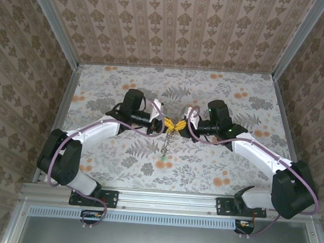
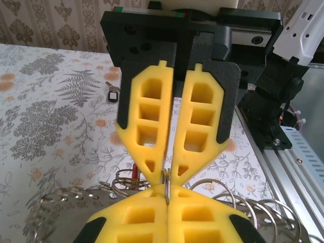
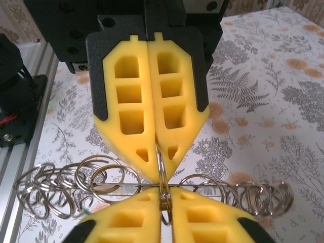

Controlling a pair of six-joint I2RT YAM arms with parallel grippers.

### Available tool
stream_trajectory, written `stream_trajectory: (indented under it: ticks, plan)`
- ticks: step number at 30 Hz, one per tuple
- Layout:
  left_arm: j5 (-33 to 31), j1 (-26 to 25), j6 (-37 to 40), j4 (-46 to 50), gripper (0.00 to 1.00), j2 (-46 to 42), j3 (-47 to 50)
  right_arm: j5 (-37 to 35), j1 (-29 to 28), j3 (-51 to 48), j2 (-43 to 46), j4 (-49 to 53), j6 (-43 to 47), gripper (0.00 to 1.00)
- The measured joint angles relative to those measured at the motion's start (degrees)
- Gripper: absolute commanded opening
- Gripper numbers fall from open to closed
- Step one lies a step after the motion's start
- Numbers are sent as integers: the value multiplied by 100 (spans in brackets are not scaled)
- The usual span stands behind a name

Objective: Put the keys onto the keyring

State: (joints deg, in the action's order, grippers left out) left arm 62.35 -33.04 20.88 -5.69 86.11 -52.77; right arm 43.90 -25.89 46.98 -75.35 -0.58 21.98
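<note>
My two grippers meet tip to tip over the middle of the table, the left gripper (image 1: 166,123) (image 2: 167,195) (image 3: 158,174) and the right gripper (image 1: 180,126) (image 3: 166,195) (image 2: 167,178). Both pinch the same small split ring (image 3: 161,167) (image 2: 166,178), seen edge-on. The left jaws are pressed tight on it. The right jaws show a narrow gap, which the ring fills. A thin wire, the keyring (image 3: 121,185), runs across behind the tips with several loose rings (image 3: 50,187) strung along it. A red key (image 2: 135,172) hangs among them. A green key (image 1: 163,153) ends the dangling chain.
A small dark-headed key (image 2: 112,94) lies alone on the floral table (image 1: 219,92). The aluminium rail (image 1: 167,200) with both arm bases borders the near edge. Patterned walls (image 1: 174,22) close in the back and sides.
</note>
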Motion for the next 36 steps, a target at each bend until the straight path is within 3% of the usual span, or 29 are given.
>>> stream_trajectory:
  ticks: [3,6,15,21,24,28,36]
  plan:
    - [24,20,-35,-70,0,0,0,79,26,-13,7,-81,-98,4]
    - [2,15,63,59,8,0,-15,103,31,-13,7,-46,-120,2]
    - [-522,-74,817,1169,15,0,-319,-83,-7,319,7,745,195,1]
    - [-857,-175,1054,1572,13,0,-487,-763,-334,905,-39,1657,658,1]
    - [-966,-216,1132,1692,1,0,-507,-1038,-448,1078,-109,1967,839,1]
    - [-1069,-258,1217,1797,0,4,-507,-1204,-505,1106,-129,2083,944,2]
    - [-1045,-238,1045,1462,0,2,-337,-1215,-483,914,-118,1797,911,12]
